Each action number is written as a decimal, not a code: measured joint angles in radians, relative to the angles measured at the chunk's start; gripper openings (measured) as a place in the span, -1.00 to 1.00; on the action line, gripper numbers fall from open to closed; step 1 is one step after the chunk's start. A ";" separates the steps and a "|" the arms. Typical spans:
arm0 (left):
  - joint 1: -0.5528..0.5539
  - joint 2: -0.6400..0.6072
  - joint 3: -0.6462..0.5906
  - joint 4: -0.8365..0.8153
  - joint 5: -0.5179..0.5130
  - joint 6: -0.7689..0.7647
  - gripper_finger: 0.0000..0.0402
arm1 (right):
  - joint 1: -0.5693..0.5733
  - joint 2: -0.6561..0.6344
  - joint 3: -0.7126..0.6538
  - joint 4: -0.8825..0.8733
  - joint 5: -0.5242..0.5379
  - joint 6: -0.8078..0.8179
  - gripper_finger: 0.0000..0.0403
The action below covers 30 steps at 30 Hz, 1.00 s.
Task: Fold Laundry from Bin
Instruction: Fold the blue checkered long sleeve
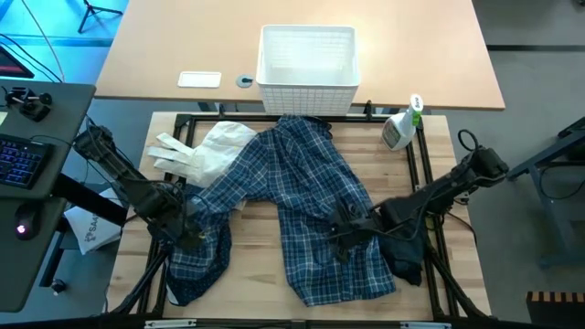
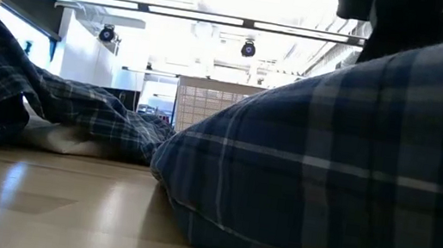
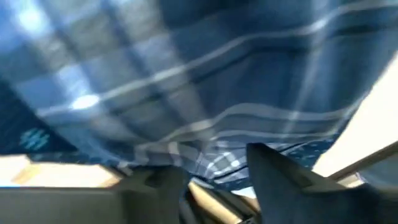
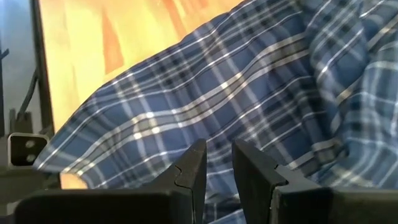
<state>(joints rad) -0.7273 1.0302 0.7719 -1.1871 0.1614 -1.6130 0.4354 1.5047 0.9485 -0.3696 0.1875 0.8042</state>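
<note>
The blue-and-white plaid shirt (image 1: 302,183) lies spread from the white lattice bin (image 1: 308,68) toward the near edge. My right gripper (image 1: 345,230) is part open over its body. My left gripper (image 1: 187,230) points down, open, at the shirt's left sleeve. In the left wrist view its fingertips (image 3: 214,180) stand right at the plaid cloth (image 3: 186,81). A navy dotted shirt (image 1: 194,274) lies under that sleeve at the near left. A plain dark piece (image 1: 407,260) lies beneath my right arm. My right gripper holds its two fingers a little apart above the plaid shirt's body (image 4: 217,146), coming slanting down from the table's right. The cloth lies in a loose mound below the gripper (image 2: 401,19), its lower edge (image 2: 191,215) on the table. My left gripper: I cannot tell whether it touches the sleeve.
A cream-white cloth bag (image 1: 206,151) lies at the far left of the work area, partly under the plaid shirt. A spray bottle (image 1: 402,123) stands at the far right. A black frame (image 1: 425,174) edges the wooden top. Bare wood shows at the right (image 1: 393,174).
</note>
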 joint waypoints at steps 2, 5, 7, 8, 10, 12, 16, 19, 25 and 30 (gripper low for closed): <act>0.000 0.000 0.000 0.031 -0.018 0.003 -0.50 | 0.010 0.000 0.000 0.000 0.008 -0.001 -0.65; 0.000 0.001 0.038 0.030 -0.011 -0.001 -0.86 | 0.016 0.000 0.000 -0.011 0.019 -0.001 -0.65; 0.000 0.001 0.095 0.031 -0.006 -0.006 -0.95 | 0.015 0.000 0.000 -0.018 0.017 -0.001 -0.65; 0.000 0.001 0.131 0.030 -0.006 -0.003 -0.94 | 0.015 0.000 0.000 -0.021 0.012 -0.001 -0.65; 0.000 0.000 0.219 0.033 -0.006 0.018 -0.93 | 0.015 -0.001 0.000 -0.033 -0.001 0.000 -0.65; 0.000 0.000 0.313 0.034 -0.016 0.034 -0.96 | 0.015 -0.008 0.000 -0.050 -0.003 0.001 -0.65; 0.033 0.010 0.498 0.042 -0.153 0.067 -0.99 | 0.014 -0.052 0.000 -0.061 0.007 -0.002 -0.65; 0.084 0.028 0.593 0.102 -0.334 0.167 -1.00 | 0.012 -0.106 0.000 -0.061 0.050 -0.019 -0.65; 0.186 0.079 0.649 0.035 -0.303 0.214 -0.99 | 0.009 -0.215 0.000 -0.060 0.172 -0.026 -0.65; 0.153 0.109 0.615 -0.120 -0.038 0.042 -0.79 | 0.009 -0.242 0.000 -0.060 0.227 -0.027 -0.65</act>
<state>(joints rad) -0.5746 1.1391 1.3866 -1.3070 0.1236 -1.5714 0.4446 1.2629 0.9485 -0.4295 0.4145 0.7769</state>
